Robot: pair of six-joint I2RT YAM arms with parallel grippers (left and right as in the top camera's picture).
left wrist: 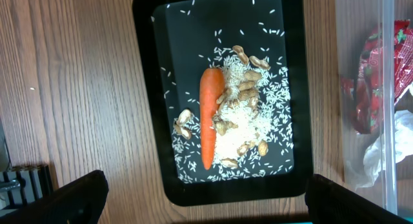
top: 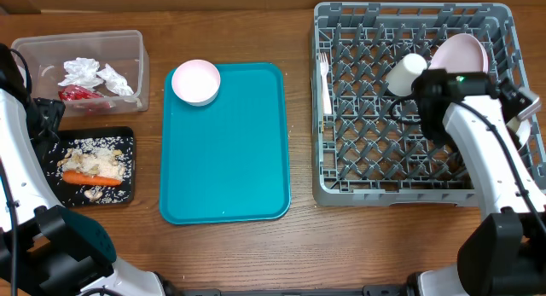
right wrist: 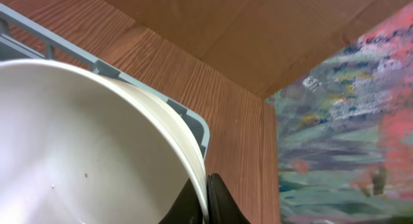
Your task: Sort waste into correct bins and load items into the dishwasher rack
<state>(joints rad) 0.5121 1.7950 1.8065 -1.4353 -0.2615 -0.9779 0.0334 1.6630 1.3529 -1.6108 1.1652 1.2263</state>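
Here right hand [right wrist: 205, 201] pinches plate [right wrist: 77, 140] rim by rack [right wrist: 197, 126] edge; left hand [left wrist: 206, 201] gapes wide, empty.

A wooden table [top: 307, 245] with pronounced reddish-brown grain fills the scene under soft, even light; behind its far edge stands a plain brown board [right wrist: 245, 30], beside a blurred, mottled pink-and-grey surface [right wrist: 348, 121].

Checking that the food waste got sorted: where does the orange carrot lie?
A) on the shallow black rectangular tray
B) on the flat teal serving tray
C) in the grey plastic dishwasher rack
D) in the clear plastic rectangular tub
A: the orange carrot lies among pale rice on the shallow black rectangular tray.
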